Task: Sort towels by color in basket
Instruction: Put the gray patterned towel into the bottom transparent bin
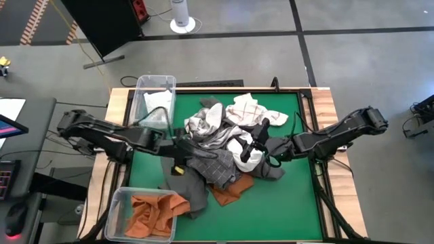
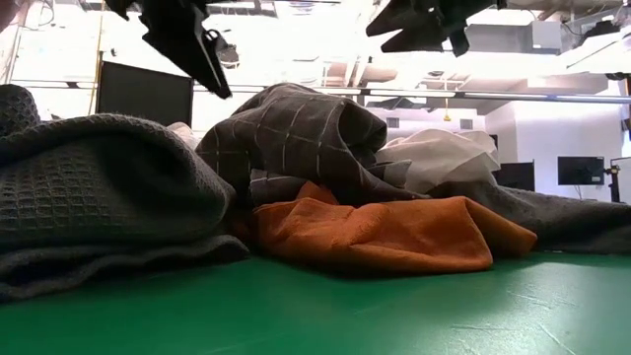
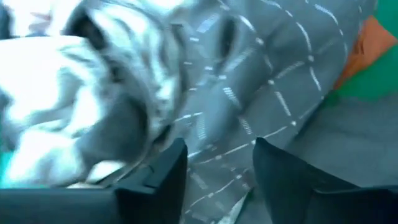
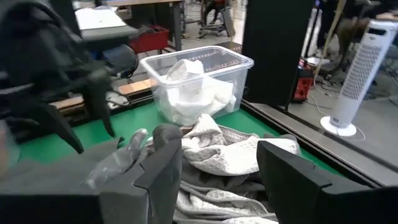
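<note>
High view: towel pile point(image 1: 220, 152) mid-table — my left gripper point(image 1: 178, 144) at its left edge, nearer.
Left fingers point(image 3: 165, 177): parted, empty, dark checked towel point(image 3: 267, 93) just beyond.
Right gripper point(image 1: 261, 141): open, over the pile's right.

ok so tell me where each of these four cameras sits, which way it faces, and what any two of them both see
High view: above the table, facing straight down on the towel pile; both arms show, left gripper, right gripper.
Low view: at tabletop height, facing level across the orange towel; both grippers hang in from above.
Left wrist view: on the left arm, facing the grey checked towel; own fingers apart.
Right wrist view: on the right arm, facing the bin of white towels; own fingers apart.
Shared: that bin also shows from above.
</note>
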Tool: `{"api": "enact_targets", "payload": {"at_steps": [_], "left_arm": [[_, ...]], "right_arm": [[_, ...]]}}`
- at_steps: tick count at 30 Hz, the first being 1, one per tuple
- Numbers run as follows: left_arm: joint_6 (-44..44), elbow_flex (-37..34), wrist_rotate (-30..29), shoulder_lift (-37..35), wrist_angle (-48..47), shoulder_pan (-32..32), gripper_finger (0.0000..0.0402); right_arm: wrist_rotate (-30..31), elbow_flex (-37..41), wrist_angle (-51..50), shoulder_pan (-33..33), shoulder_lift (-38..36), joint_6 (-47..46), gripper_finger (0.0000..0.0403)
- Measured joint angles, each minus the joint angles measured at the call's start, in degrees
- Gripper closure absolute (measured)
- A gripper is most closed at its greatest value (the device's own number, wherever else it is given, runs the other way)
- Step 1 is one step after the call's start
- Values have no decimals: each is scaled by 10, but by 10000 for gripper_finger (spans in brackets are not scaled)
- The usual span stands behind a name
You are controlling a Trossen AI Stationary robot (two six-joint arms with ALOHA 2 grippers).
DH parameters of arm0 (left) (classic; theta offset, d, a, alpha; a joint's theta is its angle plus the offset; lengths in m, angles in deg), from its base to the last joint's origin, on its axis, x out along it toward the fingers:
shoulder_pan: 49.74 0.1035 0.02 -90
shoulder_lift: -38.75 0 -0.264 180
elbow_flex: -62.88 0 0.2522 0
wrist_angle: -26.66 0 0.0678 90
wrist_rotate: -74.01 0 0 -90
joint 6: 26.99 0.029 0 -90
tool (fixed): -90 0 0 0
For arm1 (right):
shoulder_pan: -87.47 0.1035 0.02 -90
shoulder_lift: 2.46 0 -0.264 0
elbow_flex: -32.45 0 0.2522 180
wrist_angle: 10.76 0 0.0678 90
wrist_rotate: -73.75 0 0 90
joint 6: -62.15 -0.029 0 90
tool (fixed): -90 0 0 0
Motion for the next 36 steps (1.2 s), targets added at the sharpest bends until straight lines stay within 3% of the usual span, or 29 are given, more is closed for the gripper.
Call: {"api": "enact_targets", "payload": {"at_steps": [4, 8, 15, 20, 27, 36], "left_arm": [[36, 0, 44, 43, 21, 8, 177], [74, 0, 45, 81, 51, 15, 137], [102, 0, 45, 127, 90, 20, 131], [100, 0, 43, 132, 99, 18, 193], [92, 0, 51, 117, 92, 18, 380], [93, 55, 78, -10, 18, 18, 400]], "right_arm": [[2, 0, -3, 18, -11, 17, 168], [5, -1, -8, 27, -25, 19, 168], [5, -1, -14, 28, -26, 19, 168], [5, -1, -15, 28, -26, 19, 168], [6, -1, -15, 28, -26, 19, 168], [6, -1, -15, 28, -26, 18, 168]]}}
